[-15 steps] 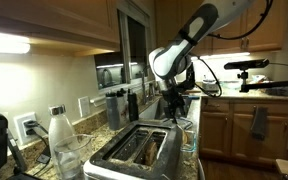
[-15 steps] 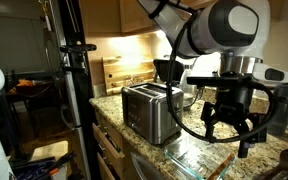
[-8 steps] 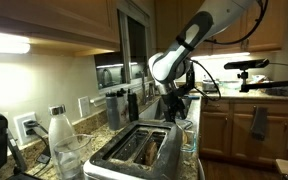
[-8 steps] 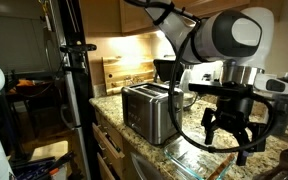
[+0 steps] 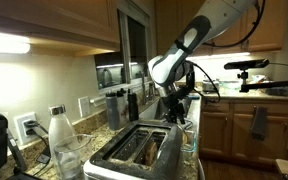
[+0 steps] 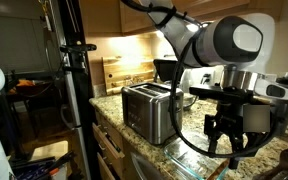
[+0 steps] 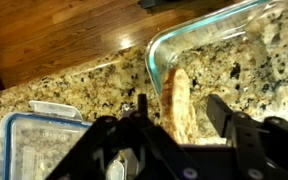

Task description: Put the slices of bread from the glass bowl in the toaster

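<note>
Toaster (image 6: 149, 112): polished silver, with dark slots. Glass bowl (image 7: 206, 35): clear and colourless; slice of bread (image 7: 180, 100): tan shading to brown; gripper (image 6: 231, 148): matt black, on a white arm (image 5: 199, 30). Countertop (image 7: 74, 85): beige granite speckled black and grey; cabinets (image 5: 224, 125): warm brown wood.

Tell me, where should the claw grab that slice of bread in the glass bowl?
Grip the slice of bread near its top edge, coming down from above. In the wrist view it seems to stand on edge in the glass bowl, thin side up, so the open claw can put one finger on each flat face.
</note>
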{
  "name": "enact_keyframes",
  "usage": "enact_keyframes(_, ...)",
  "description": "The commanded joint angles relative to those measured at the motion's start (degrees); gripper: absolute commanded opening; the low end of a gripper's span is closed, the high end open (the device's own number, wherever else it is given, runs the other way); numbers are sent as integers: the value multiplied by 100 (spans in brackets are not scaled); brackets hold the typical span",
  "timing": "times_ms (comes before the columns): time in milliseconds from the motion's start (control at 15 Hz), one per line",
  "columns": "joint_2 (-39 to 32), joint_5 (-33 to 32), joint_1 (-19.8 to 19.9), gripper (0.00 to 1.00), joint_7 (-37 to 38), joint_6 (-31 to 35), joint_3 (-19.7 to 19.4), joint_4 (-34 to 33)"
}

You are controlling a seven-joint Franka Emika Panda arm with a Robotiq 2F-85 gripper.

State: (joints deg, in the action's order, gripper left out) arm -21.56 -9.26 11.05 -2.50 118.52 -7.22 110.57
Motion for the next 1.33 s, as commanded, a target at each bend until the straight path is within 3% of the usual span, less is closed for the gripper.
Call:
enact_keyframes(0, -41, 127, 7, 33, -159, -143, -42, -101)
enact_keyframes(267, -43, 124, 3, 27, -154, -143, -41, -106)
enact_keyframes(333, -44, 125, 2, 29, -154, -144, -40, -108)
enact_keyframes(400, -48, 125, 1, 37, -151, -143, -40, -114)
enact_keyframes(467, -61, 130, 2, 55, -150, -149, -38, -129)
enact_keyframes(667, -103, 150, 0, 67, -136, -157, -35, -177)
enact_keyframes(1000, -178, 180, -10, 98, -130, -152, -25, -236)
enact_keyframes(1267, -313, 198, -9, 100, -132, -165, -23, -367)
